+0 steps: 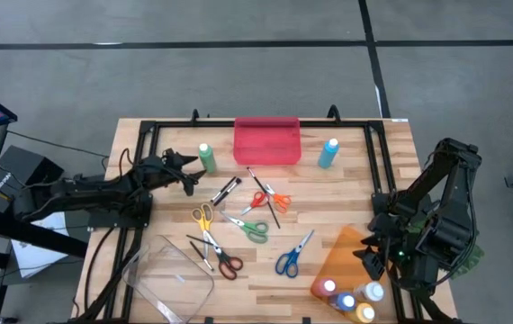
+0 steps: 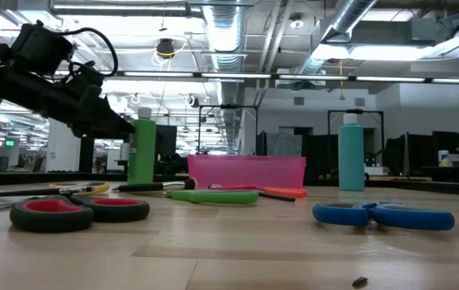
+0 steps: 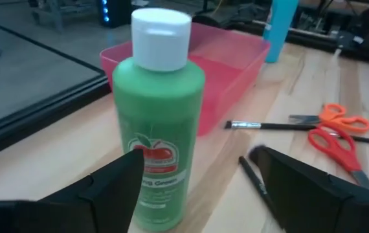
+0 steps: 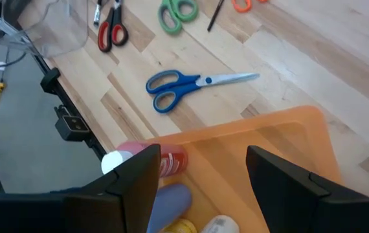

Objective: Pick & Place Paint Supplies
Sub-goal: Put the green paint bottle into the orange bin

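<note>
A green paint bottle (image 3: 158, 123) with a white cap stands upright on its base near the red tray (image 1: 266, 141). My left gripper (image 1: 187, 175) sits low, just short of it on the table's left side, open, and the bottle (image 1: 207, 157) shows between the fingertips toward one finger. A blue bottle (image 1: 328, 153) stands at the tray's other side. Scissors (image 1: 291, 258) with coloured handles and thin dark brushes (image 1: 227, 189) lie flat in the table's middle. My right gripper (image 4: 201, 175) hangs open above the orange tray (image 4: 268, 136), which holds several bottles (image 1: 351, 295).
A clear plastic tray (image 1: 171, 279) lies at the near left corner. A black frame rail (image 1: 256, 123) runs along the table's far edge and sides. Bare wood shows between the scissors and the orange tray (image 1: 346, 252).
</note>
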Motion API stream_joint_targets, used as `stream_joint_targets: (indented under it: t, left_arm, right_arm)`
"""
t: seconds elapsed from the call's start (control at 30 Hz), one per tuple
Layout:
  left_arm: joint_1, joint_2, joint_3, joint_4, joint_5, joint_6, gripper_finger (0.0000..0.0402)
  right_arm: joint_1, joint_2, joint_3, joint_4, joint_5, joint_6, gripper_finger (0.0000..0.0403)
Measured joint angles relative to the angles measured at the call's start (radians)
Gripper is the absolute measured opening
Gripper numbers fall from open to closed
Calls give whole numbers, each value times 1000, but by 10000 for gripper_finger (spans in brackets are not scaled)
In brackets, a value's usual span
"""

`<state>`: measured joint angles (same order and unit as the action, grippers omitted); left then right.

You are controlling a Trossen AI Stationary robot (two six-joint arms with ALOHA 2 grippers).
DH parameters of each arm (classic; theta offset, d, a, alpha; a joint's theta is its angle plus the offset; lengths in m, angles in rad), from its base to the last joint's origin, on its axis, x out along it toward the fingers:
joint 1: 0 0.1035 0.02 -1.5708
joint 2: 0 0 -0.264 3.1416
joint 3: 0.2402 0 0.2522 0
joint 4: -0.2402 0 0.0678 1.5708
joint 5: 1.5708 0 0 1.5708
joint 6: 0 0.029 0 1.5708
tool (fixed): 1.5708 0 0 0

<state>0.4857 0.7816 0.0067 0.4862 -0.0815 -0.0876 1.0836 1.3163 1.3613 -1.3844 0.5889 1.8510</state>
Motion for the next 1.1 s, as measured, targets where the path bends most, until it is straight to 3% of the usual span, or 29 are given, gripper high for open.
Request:
stream_joint_targets:
  t: [0.27,0.6,1.1]
  left_arm:
    - [16,84,0,29,-157,-50,345]
    - [17,219,0,136,-96,-51,369]
    - [17,441,0,436,-174,-48,368]
  right_arm:
    - [0,0,0,0,22,0,226]
    - [0,0,0,-24,22,-3,226]
    - [0,0,0,-38,22,-3,226]
